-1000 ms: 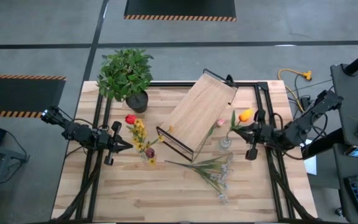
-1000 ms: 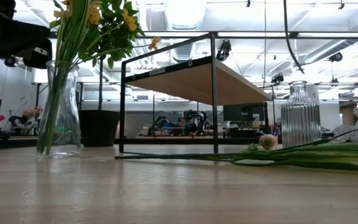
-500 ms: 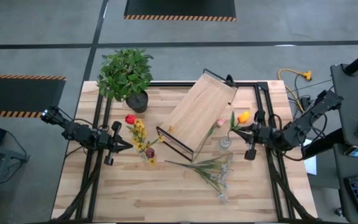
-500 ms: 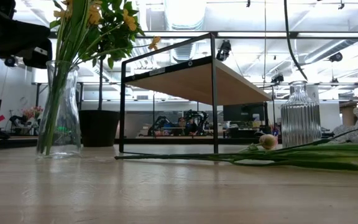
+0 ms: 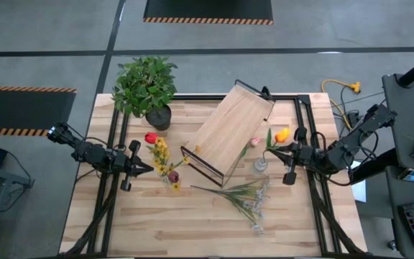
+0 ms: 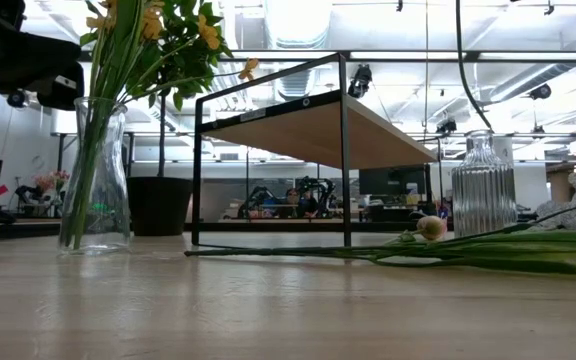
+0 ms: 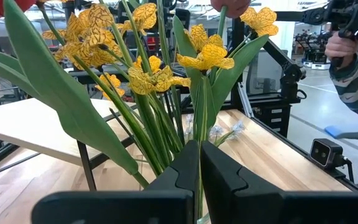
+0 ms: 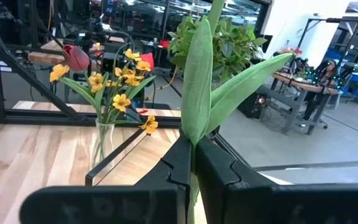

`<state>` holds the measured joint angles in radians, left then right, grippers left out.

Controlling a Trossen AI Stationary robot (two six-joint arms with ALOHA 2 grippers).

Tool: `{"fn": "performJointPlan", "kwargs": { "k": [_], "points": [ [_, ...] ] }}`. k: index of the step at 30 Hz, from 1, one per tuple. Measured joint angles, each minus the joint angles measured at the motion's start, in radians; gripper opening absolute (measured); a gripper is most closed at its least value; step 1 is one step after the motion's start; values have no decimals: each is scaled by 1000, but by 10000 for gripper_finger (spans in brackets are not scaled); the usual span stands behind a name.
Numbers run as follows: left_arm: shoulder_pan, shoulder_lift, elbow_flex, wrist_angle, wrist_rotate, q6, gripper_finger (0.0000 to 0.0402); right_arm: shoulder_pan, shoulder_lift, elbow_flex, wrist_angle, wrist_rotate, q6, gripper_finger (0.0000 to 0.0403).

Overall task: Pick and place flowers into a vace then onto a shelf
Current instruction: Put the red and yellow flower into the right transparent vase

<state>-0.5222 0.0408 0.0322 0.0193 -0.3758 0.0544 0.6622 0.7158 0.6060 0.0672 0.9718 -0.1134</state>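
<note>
- My left gripper (image 5: 146, 168) sat closed just beside the vase (image 5: 165, 173) of yellow and red flowers (image 5: 159, 152).
- My right gripper (image 5: 272, 150) pinched an orange flower (image 5: 283, 134) over a second vase (image 5: 261, 165).
- Beyond both fingertips stood the shelf (image 5: 231, 132); loose stems (image 5: 244, 197) lay nearer.

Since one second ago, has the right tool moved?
No. In the high view the right tool is in the same place beside the ribbed vase, next to the shelf, shut on a flower stem.
</note>
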Motion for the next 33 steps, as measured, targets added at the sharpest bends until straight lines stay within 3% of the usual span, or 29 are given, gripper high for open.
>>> {"fn": "performJointPlan", "kwargs": {
  "k": [16,33],
  "points": [
    [0,0,0,0,-1,0,0,-5,6,-44,44,0,2,9],
    [0,0,0,0,-1,0,0,-4,8,-207,43,-2,168,9]
  ]
}}
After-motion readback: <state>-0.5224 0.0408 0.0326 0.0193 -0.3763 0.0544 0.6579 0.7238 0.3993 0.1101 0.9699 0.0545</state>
